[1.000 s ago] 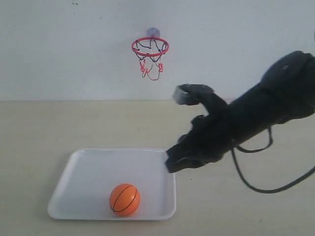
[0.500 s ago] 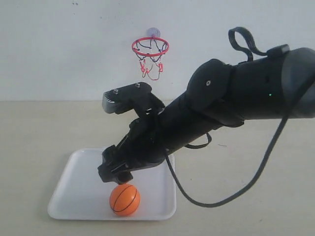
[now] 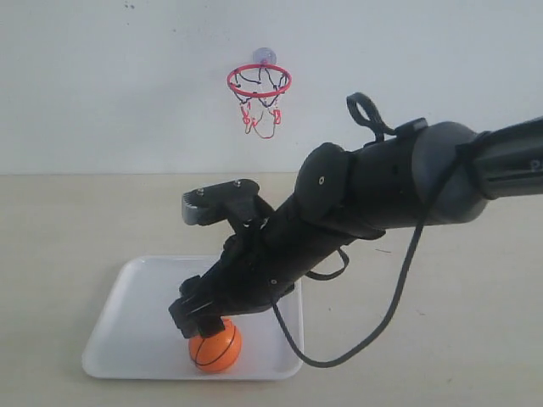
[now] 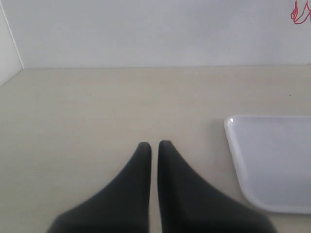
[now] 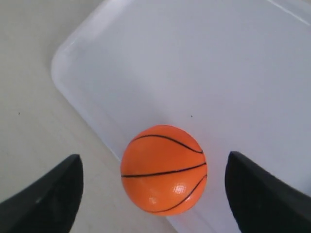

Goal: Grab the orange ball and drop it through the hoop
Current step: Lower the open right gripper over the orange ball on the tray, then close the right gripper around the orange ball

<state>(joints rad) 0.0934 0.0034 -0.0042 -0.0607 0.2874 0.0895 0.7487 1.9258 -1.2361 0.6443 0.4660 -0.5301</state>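
**Operator:** What has changed over the last second?

**Technician:** The right arm has swung in from the right of the tray (image 3: 127, 305) and come down. The right pincer (image 3: 202, 320) was just above the orange ball (image 3: 215, 346) half a second ago. It now covers the ball's top in the exterior view. The ball and the tray have not shifted.

**Operator:** State of the right pincer?

**Technician:** Spread wide. In the right wrist view its two dark fingers (image 5: 48, 194) stand on either side of the ball, with a clear gap on each side. No contact with the ball's sides is visible.

**Operator:** Location of the ball?

**Technician:** In the white tray on the tabletop (image 3: 68, 220), close to the tray's near rim and towards its right corner in the exterior view.

**Operator:** And the hoop?

**Technician:** The hoop (image 3: 259, 81) is fixed to the wall (image 3: 85, 85) above and behind the tray, well apart from the ball.

**Operator:** Left pincer?

**Technician:** The left pincer (image 4: 154, 145) is pressed almost together, with only a thin slit between its fingers and nothing in it. It is over bare tabletop, beside the tray's corner.
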